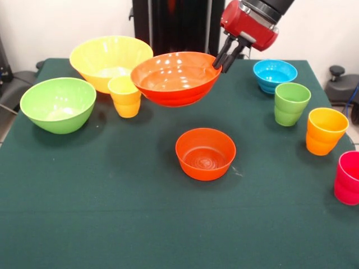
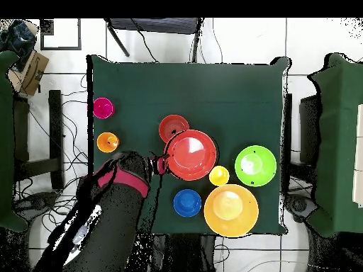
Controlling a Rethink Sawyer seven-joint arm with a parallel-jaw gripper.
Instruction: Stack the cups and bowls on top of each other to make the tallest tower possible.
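Note:
My gripper (image 1: 220, 64) is shut on the rim of the large orange bowl (image 1: 176, 78) and holds it upright above the table. It shows in the overhead view too, gripper (image 2: 162, 164) and bowl (image 2: 190, 154). The small orange bowl (image 1: 205, 153) stands on the cloth, nearer the camera than the held bowl; from above (image 2: 172, 127) the held bowl partly overlaps it. The yellow cup (image 1: 125, 95) stands just left of the held bowl. No stack stands on the table. The dark blue bowl shows only in the overhead view.
The large yellow bowl (image 1: 109, 56) and large green bowl (image 1: 58, 103) stand at the left. A light blue bowl (image 1: 275, 74), green cup (image 1: 291, 103), orange-yellow cup (image 1: 326, 130) and pink-red cup (image 1: 349, 177) line the right side.

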